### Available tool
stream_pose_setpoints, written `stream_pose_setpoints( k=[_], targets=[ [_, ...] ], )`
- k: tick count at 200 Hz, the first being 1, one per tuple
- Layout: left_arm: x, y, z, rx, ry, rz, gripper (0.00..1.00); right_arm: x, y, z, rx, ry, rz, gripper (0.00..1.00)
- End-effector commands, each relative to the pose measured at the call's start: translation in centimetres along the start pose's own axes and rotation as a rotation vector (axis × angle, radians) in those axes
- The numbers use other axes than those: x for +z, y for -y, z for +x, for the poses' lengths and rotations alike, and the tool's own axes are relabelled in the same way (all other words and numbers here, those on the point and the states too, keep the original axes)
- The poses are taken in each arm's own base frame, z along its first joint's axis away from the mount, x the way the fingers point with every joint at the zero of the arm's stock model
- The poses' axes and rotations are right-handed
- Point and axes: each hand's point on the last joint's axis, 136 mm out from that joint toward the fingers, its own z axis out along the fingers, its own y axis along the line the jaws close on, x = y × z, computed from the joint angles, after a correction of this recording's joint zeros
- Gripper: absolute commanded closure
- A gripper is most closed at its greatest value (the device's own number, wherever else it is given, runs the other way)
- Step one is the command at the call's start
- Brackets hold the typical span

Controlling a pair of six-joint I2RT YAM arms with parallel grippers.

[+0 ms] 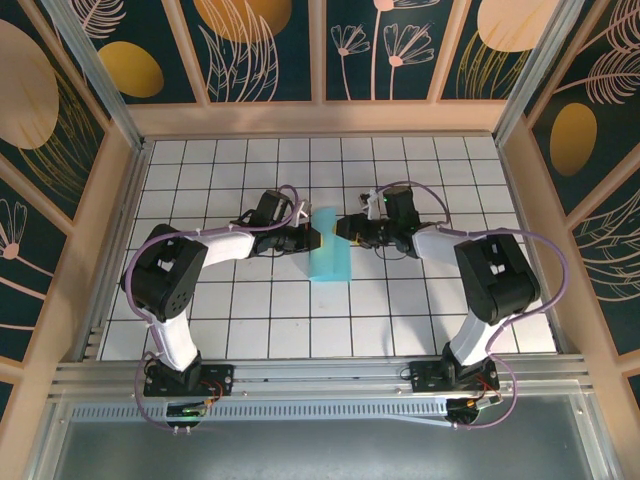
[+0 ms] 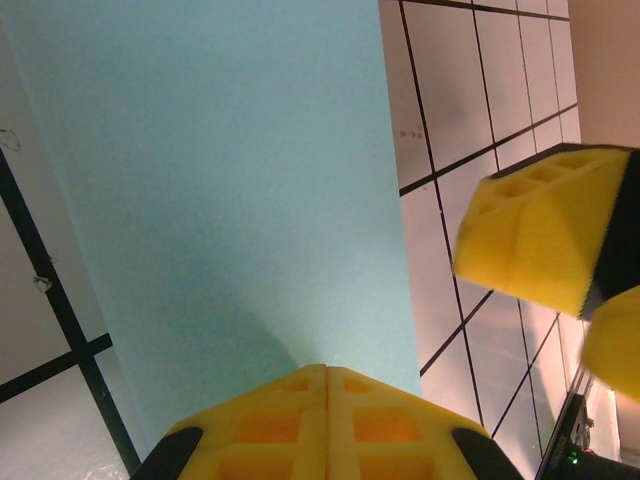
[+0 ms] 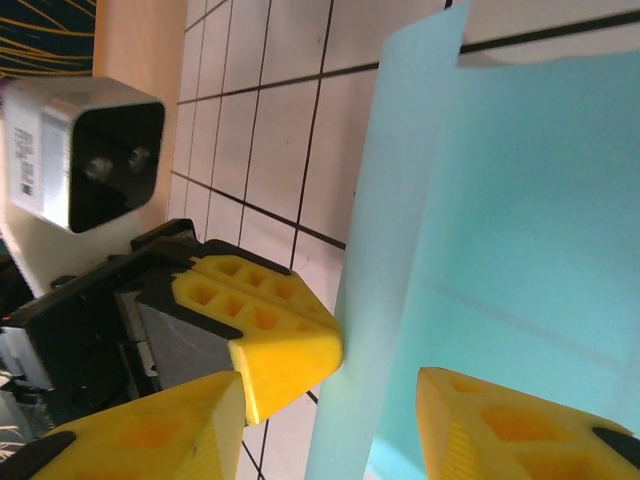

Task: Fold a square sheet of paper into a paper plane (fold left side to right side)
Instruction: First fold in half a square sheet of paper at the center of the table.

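Light-blue square sheet of paper point(image 1: 330, 255) sits mid white grid-tiled counter point(image 1: 250, 320), already doubled into a strip, long axis running away from the bases. Left hand point(image 1: 312, 238) touches its left edge, yellow pads pressed together; can't tell if a layer is pinched. Right hand point(image 1: 347, 228) is at the right edge, fingers wide apart, holding nothing, with a raised flap standing between them. Both hands are equally near; the next crease likely needs the right one to close on that flap.

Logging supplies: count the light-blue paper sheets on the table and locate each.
1. The light-blue sheet, partly folded, lies midway on the table between the left fingers and right fingers. A second could hide under it.
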Motion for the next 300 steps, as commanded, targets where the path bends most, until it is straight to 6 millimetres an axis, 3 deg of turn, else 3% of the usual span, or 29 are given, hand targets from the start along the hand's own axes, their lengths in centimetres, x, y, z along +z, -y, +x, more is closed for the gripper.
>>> stream_pose_setpoints(
  k=[1,30,53,72,89,129,142,146,161,198,231,238,300],
  targets=[
    [0.3,0.7,-0.7,0.018,0.02,0.018,0.94,1.2,-0.1,0.8,0.015,-0.036,-0.027,0.52],
    [0.4,0.6,-0.6,0.016,0.018,0.014,0.94,1.8,0.3,1.1,0.027,-0.045,-0.022,0.55],
    [0.4,0.6,-0.7,0.015,0.018,0.016,0.94,2.0,0.4,1.3,0.033,-0.056,-0.023,0.66],
    [0.3,0.7,-0.8,0.016,0.027,0.012,0.92,2.1,0.6,1.3,0.032,-0.056,-0.012,0.87],
    [-0.2,1.0,-1.2,0.019,0.049,0.007,0.87,2.1,1.1,1.2,0.031,-0.055,0.024,1.0],
    [-2.5,1.9,-2.8,0.052,0.141,-0.049,0.64,1.8,2.3,0.6,0.007,-0.04,0.126,1.0],
    [-2.6,0.3,-1.9,0.036,0.136,-0.102,0.58,1.7,2.8,0.5,0.009,-0.035,0.155,1.0],
    [-3.3,1.0,-2.3,0.047,0.157,-0.097,0.56,1.7,3.0,0.4,0.011,-0.034,0.163,1.0],
    [-3.5,0.6,-2.1,0.045,0.163,-0.116,0.51,1.7,3.7,0.5,0.016,-0.037,0.198,1.0],
    [-3.0,-0.2,-2.0,0.028,0.149,-0.14,0.47,1.5,5.0,0.5,0.025,-0.032,0.274,1.0],
    [-1.0,-1.9,-1.1,-0.004,0.088,-0.153,0.45,1.4,5.4,0.7,0.027,-0.034,0.295,1.0],
    [-0.9,-1.1,-2.1,0.008,0.101,-0.136,0.45,1.4,5.4,0.7,0.028,-0.034,0.298,1.0],
    [0.9,-1.2,-1.8,0.002,0.059,-0.112,0.44,1.4,5.7,0.7,0.028,-0.044,0.32,1.0]
  ],
)
